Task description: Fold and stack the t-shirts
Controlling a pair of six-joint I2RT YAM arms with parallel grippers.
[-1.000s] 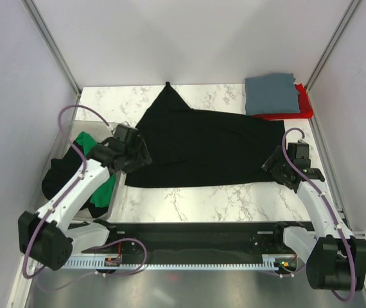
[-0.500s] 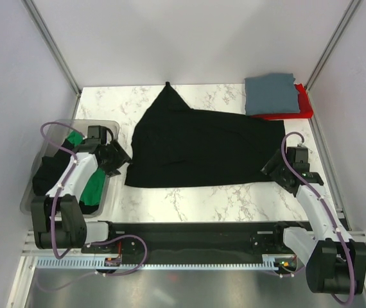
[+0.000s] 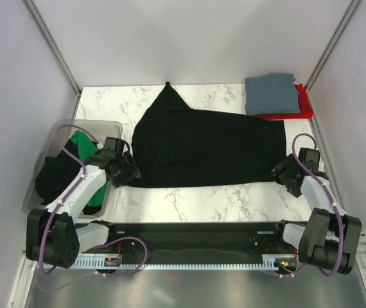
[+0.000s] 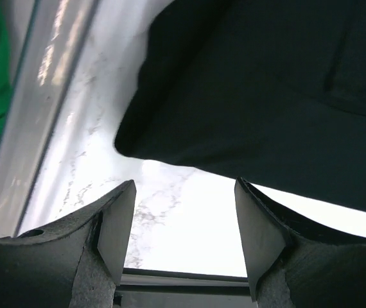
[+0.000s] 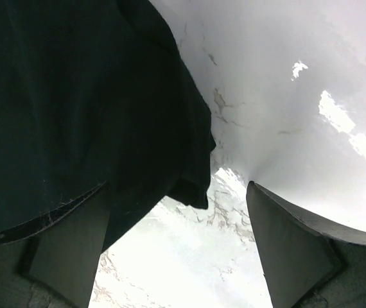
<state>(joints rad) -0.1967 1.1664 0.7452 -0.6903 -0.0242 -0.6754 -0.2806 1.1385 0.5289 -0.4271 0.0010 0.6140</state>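
The left hand (image 4: 183, 192) is held wide open and low over the bench (image 3: 189, 202), and nothing is gripped in it. The near left corner of the large black t-shirt (image 3: 202, 144) is seen just ahead of it, lying flat on the marble. The right hand (image 5: 178, 192) is likewise spread open and empty. The shirt's near right corner is seen close in front of it, though whether the cloth is already inside the opening or just beyond cannot be made out from the wrist view.

The shirt is laid across the middle of the bench, with one point of cloth reaching toward the far edge. A clear bin (image 3: 87, 123) is set just beside the left arm, and a green t-shirt (image 3: 80, 142) and more dark cloth are held in it. At the far right corner a folded grey-blue t-shirt (image 3: 271, 94) is stacked on a red t-shirt (image 3: 302, 106).

Several slips are likely from here. If the hands are closed short of the hem, only marble will be pinched. If one corner alone is caught, the fold will be skewed. The bin could also be knocked by the left arm.
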